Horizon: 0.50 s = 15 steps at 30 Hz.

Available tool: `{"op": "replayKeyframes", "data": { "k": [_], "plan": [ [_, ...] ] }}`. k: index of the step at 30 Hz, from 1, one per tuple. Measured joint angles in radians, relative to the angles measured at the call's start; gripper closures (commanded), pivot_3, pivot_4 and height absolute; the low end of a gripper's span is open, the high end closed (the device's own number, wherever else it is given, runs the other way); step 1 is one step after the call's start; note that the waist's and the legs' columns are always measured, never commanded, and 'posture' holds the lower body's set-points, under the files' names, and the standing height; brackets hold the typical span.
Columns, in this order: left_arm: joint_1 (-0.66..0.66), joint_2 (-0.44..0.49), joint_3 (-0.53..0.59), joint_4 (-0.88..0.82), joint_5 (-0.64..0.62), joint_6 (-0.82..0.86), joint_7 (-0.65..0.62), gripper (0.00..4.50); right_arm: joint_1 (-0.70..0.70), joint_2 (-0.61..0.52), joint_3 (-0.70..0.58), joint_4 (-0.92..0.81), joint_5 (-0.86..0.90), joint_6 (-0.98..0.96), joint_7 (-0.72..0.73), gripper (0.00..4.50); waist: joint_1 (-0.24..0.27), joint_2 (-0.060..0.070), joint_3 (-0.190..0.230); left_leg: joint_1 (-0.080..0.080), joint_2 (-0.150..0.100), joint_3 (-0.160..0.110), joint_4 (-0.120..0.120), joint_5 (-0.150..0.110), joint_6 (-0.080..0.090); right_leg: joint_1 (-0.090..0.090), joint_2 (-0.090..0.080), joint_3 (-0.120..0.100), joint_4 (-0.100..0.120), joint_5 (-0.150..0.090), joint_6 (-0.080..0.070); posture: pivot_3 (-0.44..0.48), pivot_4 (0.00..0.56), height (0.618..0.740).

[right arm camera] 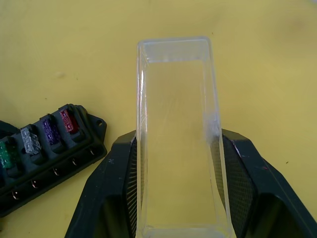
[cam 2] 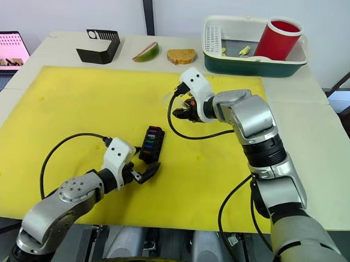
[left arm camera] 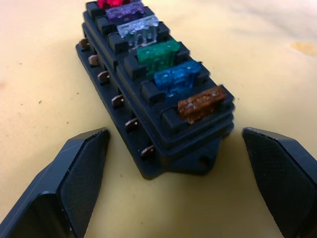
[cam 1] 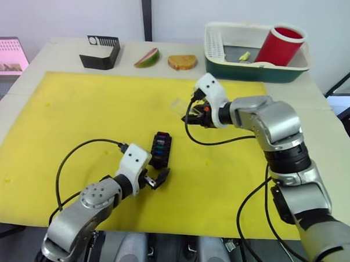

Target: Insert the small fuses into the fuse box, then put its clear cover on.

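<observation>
Left tool (cam 1: 159,178): lying nearest, low over the yellow mat (cam 1: 59,132), its two black fingers (left arm camera: 74,173) standing apart and gripping nothing, one on each side of the near end of the box without touching it.

Box (cam 1: 161,149): black slotted block sitting flat on the mat near its middle, just beyond the left tool. Long axis is running near to far.

Fuses (left arm camera: 158,74): six, all sitting in the box's slots in a single row. From the near end: brown-orange (left arm camera: 200,103), blue (left arm camera: 176,79), green (left arm camera: 157,53), pale clear (left arm camera: 138,30), purple (left arm camera: 124,10), red (left arm camera: 113,2).

Right tool (cam 2: 183,111): hanging above the mat, to the far right of the box and apart from it, fingers (right arm camera: 114,193) clamping the cover between them.

Cover (right arm camera: 178,134): clear rectangular lid, being held by its long side walls, its hollow facing the wrist camera. It is clear of the box.

Tabletop (cam 1: 331,149): pale, carrying the mat.

Along the far edge, left to right:
- black open-fronted stand (cam 1: 101,52)
- apple slice (cam 1: 147,57)
- bread piece (cam 1: 182,61)
- green-and-white basket (cam 1: 256,68), holding a red cup (cam 1: 280,45) leaning on its side and a small yellowish item (cam 1: 244,55).

Screen (cam 1: 7,55): pink, showing at the far left edge.
</observation>
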Motion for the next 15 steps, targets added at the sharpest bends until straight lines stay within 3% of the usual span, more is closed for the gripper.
{"op": "replayKeyframes", "data": {
  "k": [14, 15],
  "plan": [
    [-0.02, -0.147, -0.046, 0.065, 0.114, -0.023, 0.114, 0.0, 0.008, -0.026, -0.018, -0.032, 0.033, 0.026, -0.035, 2.81, -0.001, 0.0, 0.0, 0.001, 0.0, -0.001, 0.0, -0.002, 0.004, 0.0, 0.0, 0.0, 0.0, 0.0, 0.0, 0.0, 0.15, 0.74],
    [-0.019, -0.154, -0.046, 0.066, 0.119, -0.024, 0.119, 0.25, 0.008, -0.026, -0.019, -0.032, 0.033, 0.026, -0.036, 2.81, -0.001, 0.0, 0.0, 0.001, 0.0, -0.001, 0.0, -0.002, 0.004, 0.0, 0.0, 0.0, 0.0, 0.0, 0.0, 0.0, 0.15, 0.74]
  ]
}}
